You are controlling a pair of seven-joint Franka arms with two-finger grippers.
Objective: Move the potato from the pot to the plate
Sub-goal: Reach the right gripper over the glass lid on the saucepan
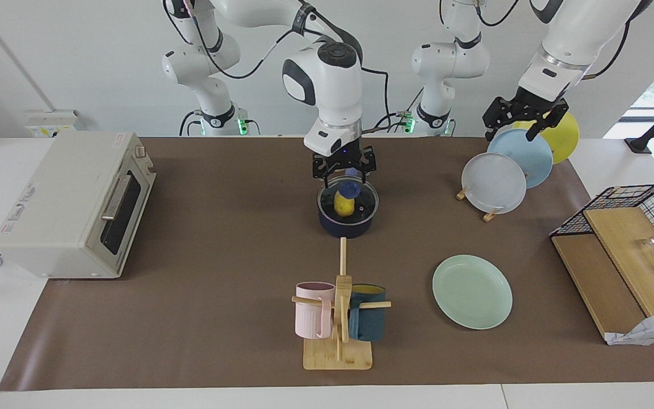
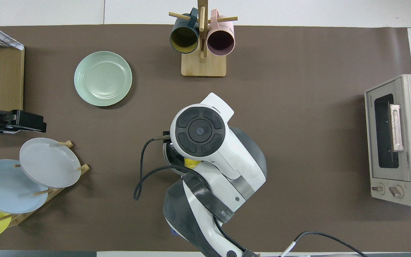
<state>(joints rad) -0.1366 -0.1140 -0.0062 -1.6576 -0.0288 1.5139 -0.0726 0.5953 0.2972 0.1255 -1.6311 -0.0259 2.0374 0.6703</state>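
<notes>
Hovering right over the pot, the right gripper has its fingers apart over the lid's blue knob — I can't tell if they're touching. The potato's in the pot, so the transfer isn't done; the plate lies bare. The left gripper waits above the plate rack, fingers spread.

I work in a robotics lab dressed up as a kitchen. My two white arms stand bolted at a white table against bare white walls, cables trailing. A brown paper mat covers the top, where a cream toaster oven, a wooden mug tree and a wooden rack of plates are laid out.
</notes>
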